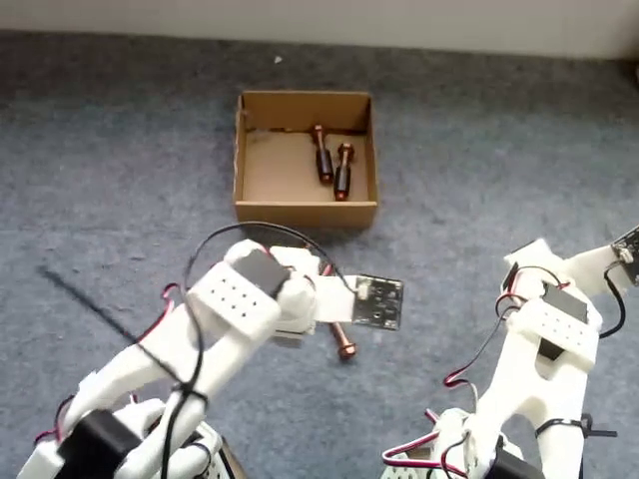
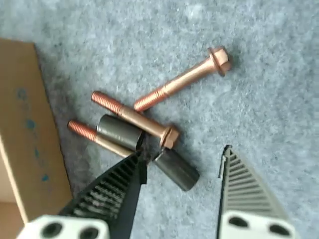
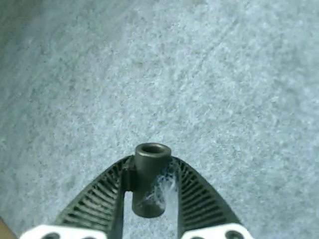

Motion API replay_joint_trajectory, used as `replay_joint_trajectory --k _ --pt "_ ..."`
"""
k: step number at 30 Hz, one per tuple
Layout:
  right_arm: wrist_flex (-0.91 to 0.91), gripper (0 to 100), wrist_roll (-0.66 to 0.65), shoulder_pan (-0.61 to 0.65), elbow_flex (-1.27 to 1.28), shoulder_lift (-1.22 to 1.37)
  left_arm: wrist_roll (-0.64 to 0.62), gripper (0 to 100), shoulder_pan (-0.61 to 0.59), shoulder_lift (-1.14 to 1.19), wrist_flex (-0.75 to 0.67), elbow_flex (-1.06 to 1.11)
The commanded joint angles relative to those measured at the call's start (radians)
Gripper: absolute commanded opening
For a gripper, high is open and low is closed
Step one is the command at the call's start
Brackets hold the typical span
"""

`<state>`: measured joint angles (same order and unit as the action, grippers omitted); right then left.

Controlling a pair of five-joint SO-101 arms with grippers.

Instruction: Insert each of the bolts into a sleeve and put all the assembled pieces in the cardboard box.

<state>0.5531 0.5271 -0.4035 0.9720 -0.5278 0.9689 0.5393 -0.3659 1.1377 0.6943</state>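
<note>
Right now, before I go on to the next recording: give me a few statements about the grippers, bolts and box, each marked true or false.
1. The right gripper is shut on a dark sleeve. True.
2. The cardboard box is empty. False: two assembled pieces lie in it.
3. The left gripper is open above loose bolts. True.
4. A bolt sits in the held sleeve. False: its visible end is an open hole.
</note>
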Motion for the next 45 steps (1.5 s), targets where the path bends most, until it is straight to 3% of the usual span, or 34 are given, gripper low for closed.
replay_joint_trajectory --k 1,18,25,35,45 --pt "-0.021 0.5 0.011 -0.033 -0.031 -0.042 0.061 26 0.062 0.136 -0.089 -0.081" --pt "-0.019 0.5 0.011 -0.085 -0.05 -0.044 0.104 25 0.124 0.568 -0.097 -0.354" --pt "-0.019 0.5 0.011 -0.085 -0.05 -0.044 0.098 16 0.14 0.621 -0.098 -0.394" --pt "-0.018 0.5 0.011 -0.085 -0.05 -0.047 -0.126 12 0.223 0.613 -0.097 -0.386" --pt "-0.016 0.5 0.011 -0.085 -0.05 -0.048 -0.304 12 0.216 0.611 -0.098 -0.412"
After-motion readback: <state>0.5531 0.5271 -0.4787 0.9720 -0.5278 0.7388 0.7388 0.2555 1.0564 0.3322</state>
